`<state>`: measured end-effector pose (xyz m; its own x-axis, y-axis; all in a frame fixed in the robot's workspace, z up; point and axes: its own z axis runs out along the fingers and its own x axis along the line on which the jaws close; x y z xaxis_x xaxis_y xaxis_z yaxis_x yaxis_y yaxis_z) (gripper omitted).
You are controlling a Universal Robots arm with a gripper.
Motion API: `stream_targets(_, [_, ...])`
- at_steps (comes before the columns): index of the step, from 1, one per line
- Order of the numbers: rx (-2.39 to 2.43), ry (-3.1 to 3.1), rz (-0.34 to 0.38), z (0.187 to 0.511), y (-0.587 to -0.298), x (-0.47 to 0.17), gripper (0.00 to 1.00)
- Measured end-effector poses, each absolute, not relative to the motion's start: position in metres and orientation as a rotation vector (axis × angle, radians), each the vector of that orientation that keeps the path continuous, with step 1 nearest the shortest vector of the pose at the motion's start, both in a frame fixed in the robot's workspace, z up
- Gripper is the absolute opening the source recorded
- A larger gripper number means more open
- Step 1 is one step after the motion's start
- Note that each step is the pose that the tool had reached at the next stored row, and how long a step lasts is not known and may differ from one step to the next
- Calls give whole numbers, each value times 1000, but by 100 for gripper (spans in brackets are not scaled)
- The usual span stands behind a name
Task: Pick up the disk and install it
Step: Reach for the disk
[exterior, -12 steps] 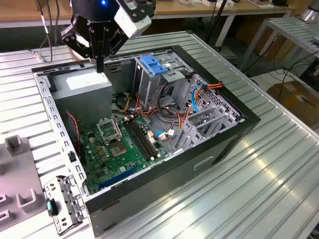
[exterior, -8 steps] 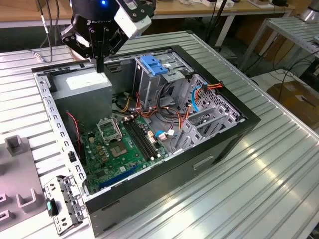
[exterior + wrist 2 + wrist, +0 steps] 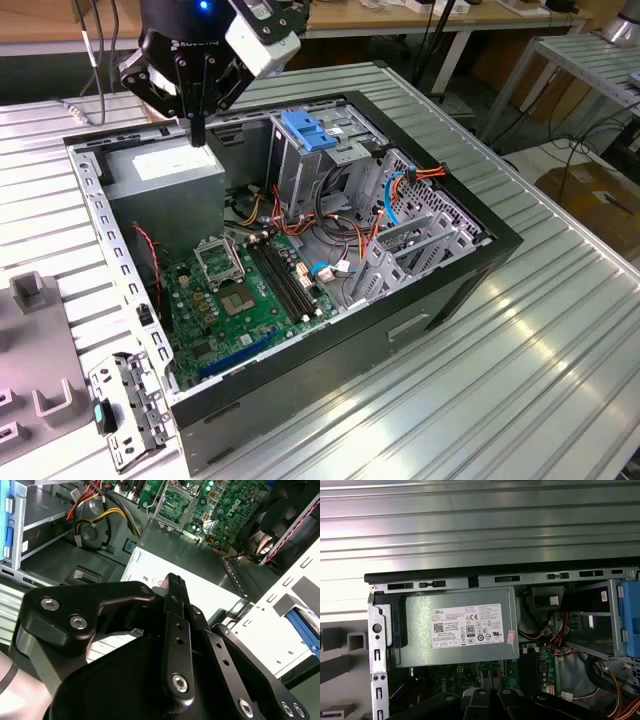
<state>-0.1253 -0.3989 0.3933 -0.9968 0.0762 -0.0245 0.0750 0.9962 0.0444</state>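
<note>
My gripper (image 3: 198, 132) hangs over the back corner of the open computer case (image 3: 440, 300), at the exterior view's left. Its black fingers (image 3: 175, 582) are pressed together with nothing between them, just above the grey power supply box (image 3: 165, 170) with its white sticker (image 3: 470, 626). The disk is out of view. A blue plastic piece with a ribbed top (image 3: 305, 130) sits on the upright metal drive cage (image 3: 295, 170) in the middle of the case.
The green motherboard (image 3: 245, 300) lies on the case floor with bundles of coloured cables (image 3: 345, 225) beside the cage. Grey fixture blocks (image 3: 30, 300) and a loose metal bracket (image 3: 125, 410) lie on the ribbed metal table (image 3: 520, 400).
</note>
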Motion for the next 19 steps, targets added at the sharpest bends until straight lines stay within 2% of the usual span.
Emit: stream_targets(19, [118, 3113, 68, 393, -399, -137, 11])
